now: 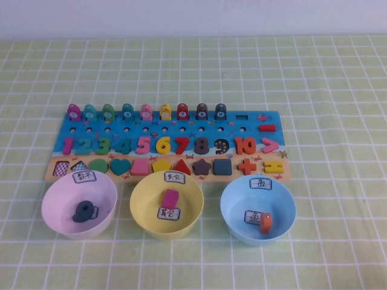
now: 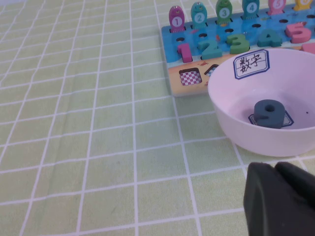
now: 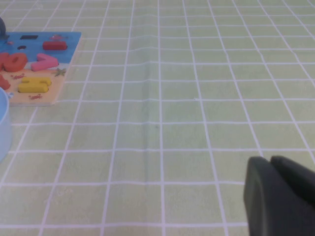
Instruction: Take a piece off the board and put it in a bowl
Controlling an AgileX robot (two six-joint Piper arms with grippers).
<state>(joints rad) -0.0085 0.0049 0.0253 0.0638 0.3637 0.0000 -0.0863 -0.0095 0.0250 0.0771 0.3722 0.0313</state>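
The puzzle board (image 1: 233, 130) lies mid-table with fish pegs, coloured numbers and shapes on it. In front stand three bowls. The pink bowl (image 1: 51, 193) holds a dark blue piece (image 1: 84, 211). The yellow bowl (image 1: 140, 199) holds a pink piece (image 1: 170, 198). The blue bowl (image 1: 230, 205) holds an orange piece (image 1: 265, 222). Neither gripper shows in the high view. My left gripper (image 2: 274, 167) is shut and empty, low over the cloth beside the pink bowl (image 2: 221, 98). My right gripper (image 3: 269, 160) is shut and empty, over bare cloth well right of the board (image 3: 74, 42).
A green checked cloth (image 1: 338, 90) covers the table. Two checkered slots (image 1: 61, 168) at the board's left end are empty, as is a slot (image 1: 242, 116) at the end of the fish row. The blue bowl's edge (image 3: 2, 128) shows in the right wrist view.
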